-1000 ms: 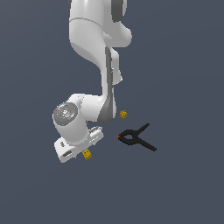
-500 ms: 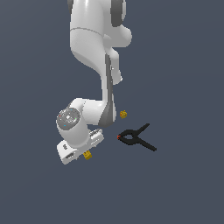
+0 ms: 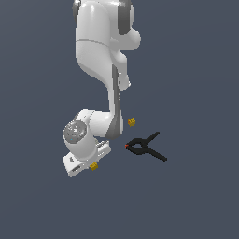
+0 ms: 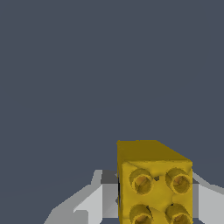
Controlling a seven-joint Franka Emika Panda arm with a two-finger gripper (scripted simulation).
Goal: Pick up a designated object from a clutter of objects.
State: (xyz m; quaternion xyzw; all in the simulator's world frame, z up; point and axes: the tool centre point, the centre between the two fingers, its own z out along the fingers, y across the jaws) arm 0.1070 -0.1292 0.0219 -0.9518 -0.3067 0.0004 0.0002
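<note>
Exterior view wide on arm point(image 3: 100, 70), wrist view close, both showing yellow brick point(image 4: 153, 183).

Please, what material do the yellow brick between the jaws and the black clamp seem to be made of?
The yellow brick looks like moulded plastic with a slightly mottled, matte surface; its round studs suggest a toy building block. The black clamp has dark matte handles and a red tip; whether it is metal or plastic cannot be told, as it is a small simulator render.

Flat even render light, shadowless, slightly soft.
</note>
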